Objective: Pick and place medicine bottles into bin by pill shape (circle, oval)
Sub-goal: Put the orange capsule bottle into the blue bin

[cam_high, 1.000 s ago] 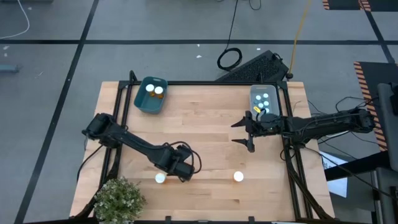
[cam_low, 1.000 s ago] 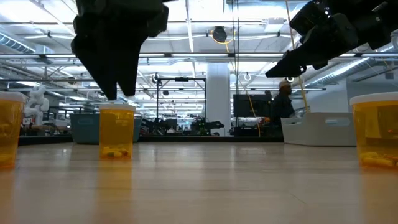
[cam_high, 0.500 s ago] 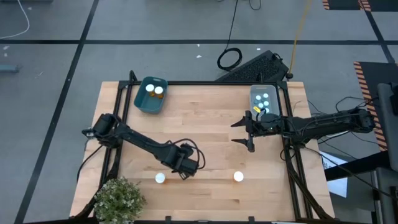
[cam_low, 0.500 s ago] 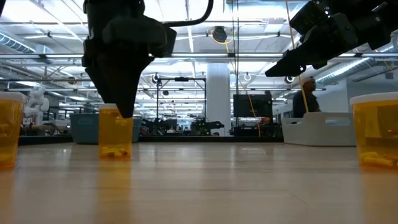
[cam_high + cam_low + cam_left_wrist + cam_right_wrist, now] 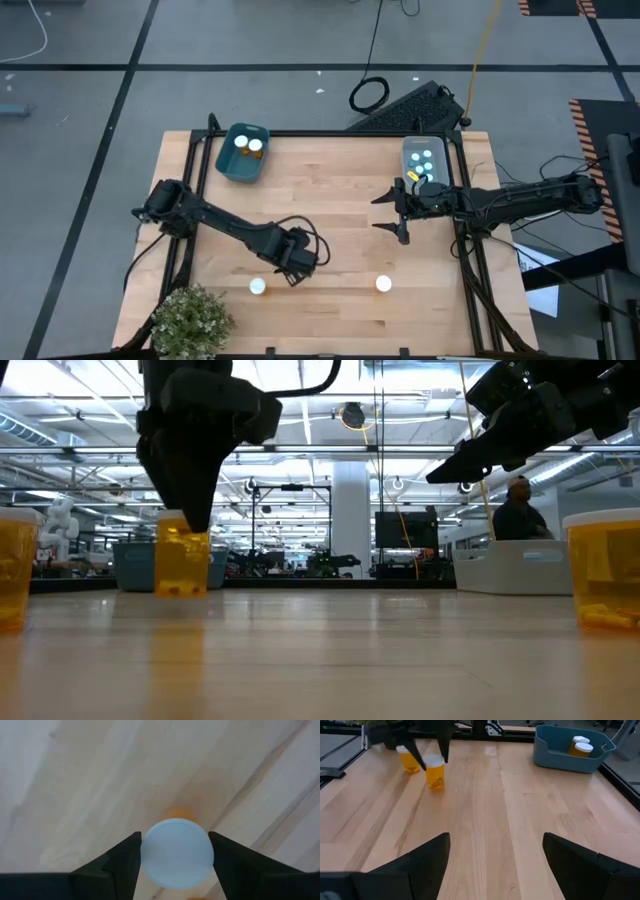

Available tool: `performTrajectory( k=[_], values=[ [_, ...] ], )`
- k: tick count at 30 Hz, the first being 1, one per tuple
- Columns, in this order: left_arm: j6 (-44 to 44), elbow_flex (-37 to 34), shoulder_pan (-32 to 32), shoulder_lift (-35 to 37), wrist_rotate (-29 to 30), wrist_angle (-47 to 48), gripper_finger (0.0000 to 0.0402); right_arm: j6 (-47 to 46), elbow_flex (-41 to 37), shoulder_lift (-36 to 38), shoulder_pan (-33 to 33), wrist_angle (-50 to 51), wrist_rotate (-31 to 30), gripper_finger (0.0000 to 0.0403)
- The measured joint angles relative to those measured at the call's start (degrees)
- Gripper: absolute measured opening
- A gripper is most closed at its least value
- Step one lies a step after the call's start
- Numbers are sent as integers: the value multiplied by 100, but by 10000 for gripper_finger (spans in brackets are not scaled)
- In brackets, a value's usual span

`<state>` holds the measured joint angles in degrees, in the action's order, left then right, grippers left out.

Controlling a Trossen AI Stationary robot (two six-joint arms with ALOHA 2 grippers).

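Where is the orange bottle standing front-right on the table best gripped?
Take the front-right bottle by its white cap, from straight above: it stands upright with bare table around it, so fingers can close across the round cap. The left gripper holds another bottle that way; the right gripper hangs open.

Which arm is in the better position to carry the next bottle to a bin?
Left. The left gripper is shut on an orange bottle near the table's front. The right gripper hangs open beside the white bin, holding nothing.
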<state>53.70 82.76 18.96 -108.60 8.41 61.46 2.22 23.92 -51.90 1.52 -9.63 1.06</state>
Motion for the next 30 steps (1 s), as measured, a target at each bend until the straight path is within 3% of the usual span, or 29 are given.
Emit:
performTrajectory(
  k=[16,30],
  values=[
    [-982,13,-1136,1460,797,921,227,-55,0,0,0,48,-126,313],
    [-2333,18,-3180,2174,1421,1689,227,-315,0,0,-9,143,-100,313]
  ],
)
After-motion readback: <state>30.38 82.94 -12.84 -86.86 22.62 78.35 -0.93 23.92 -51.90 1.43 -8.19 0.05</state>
